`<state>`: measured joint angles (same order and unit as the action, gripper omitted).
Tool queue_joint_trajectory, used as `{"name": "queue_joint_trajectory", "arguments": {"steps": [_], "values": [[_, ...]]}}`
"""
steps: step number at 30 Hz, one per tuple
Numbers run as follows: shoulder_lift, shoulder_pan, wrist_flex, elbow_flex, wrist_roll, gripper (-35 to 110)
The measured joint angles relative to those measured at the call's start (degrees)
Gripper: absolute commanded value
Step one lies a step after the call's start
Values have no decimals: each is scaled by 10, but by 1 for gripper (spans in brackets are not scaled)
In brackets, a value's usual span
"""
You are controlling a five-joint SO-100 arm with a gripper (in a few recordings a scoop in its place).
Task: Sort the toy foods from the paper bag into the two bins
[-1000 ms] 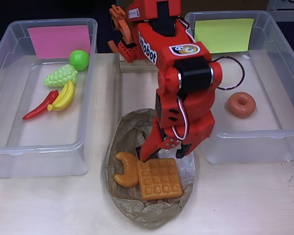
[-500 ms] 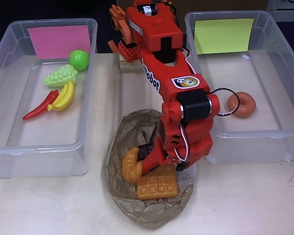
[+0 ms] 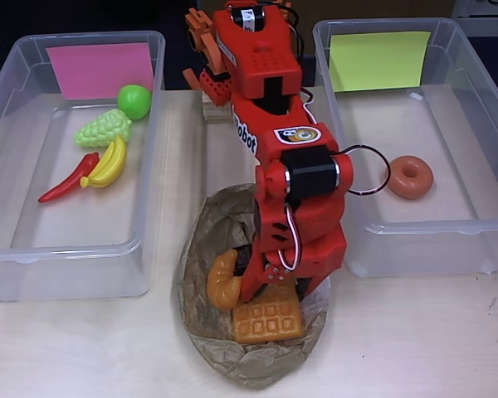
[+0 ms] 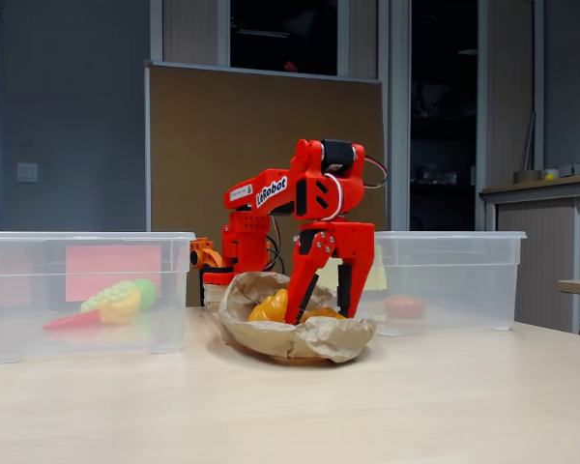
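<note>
Fingers (image 3: 261, 290) apparently apart in paper bag (image 3: 207, 224) | pale wood table (image 3: 415, 340) | dim office

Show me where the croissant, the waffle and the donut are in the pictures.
croissant (image 3: 223, 280): overhead view, middle of its curved body.
waffle (image 3: 268, 321): overhead view, centre of its grid face.
donut (image 3: 411, 177): overhead view, on its ring, right of the hole.

colour: red arm (image 3: 270, 124), black motors
markings: white "robot" lettering, owl sticker
cables: thin black and white loops
</note>
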<state>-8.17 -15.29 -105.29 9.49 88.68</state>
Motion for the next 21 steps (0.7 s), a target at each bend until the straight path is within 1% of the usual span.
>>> {"name": "queue_joint_trajectory", "arguments": {"steps": [4,13,21], "values": [[-18,1,3,-29,-11,9],[-171,13,7,-237,-23,8],[-278,26,6,-341,-41,4]]}}
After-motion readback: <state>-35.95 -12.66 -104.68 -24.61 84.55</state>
